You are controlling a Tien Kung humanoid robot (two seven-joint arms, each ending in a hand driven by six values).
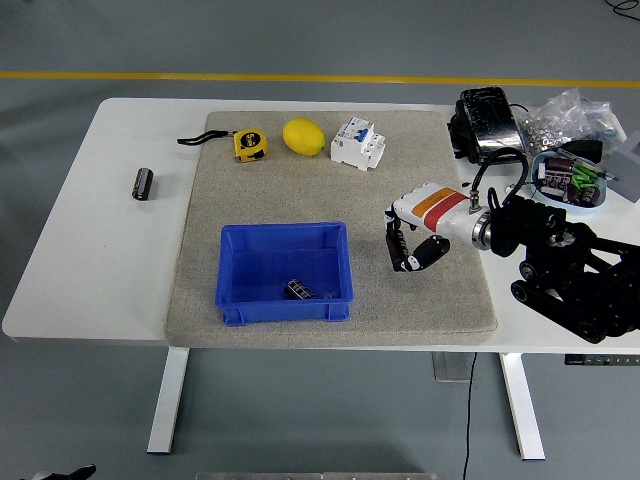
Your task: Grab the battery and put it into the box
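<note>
A blue box (232, 268) sits on the grey mat (300, 190), and a dark cylindrical battery (300, 290) lies inside it near the front right corner. A second black battery (144, 184) lies on the bare white table at the left. My right hand (408, 250), white with a red and orange band, hovers over the mat to the right of the box. Its fingers (395, 245) hold a third black battery. A bit of my left hand shows at the bottom left edge.
A yellow tape measure (249, 144), a lemon (304, 136) and a white circuit breaker (358, 143) line the mat's far edge. At the far right are a black device (489, 124), plastic bags (575, 115) and a dish of small parts (568, 179).
</note>
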